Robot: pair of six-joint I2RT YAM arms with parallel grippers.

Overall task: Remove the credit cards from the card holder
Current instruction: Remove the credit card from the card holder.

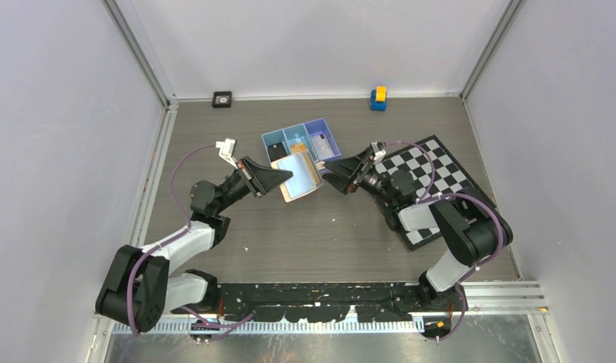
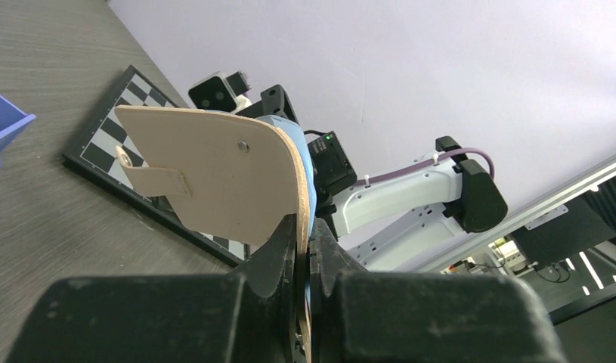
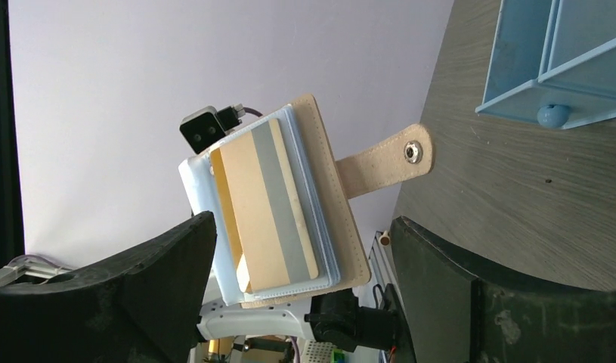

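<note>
Top external: left gripper is clenching the card holder off the bench; right gripper is hovering just beside.
Left wrist: holder is sticking out ahead, pinched at its near edge.
Right wrist: gripper is splayed, tan credit card dead ahead, long axis crossing the finger line.
Extraction looks to be starting; next needs pinching a card edge.

- card holder: tan, leather-like, matt, fine-grained; stitched edge.
- snap: shiny metal.
- credit card: smooth orange-tan plastic, dull grey stripe.
- tray: blue plastic, slight gloss.
- table: grey wood-grain, matt.
</note>
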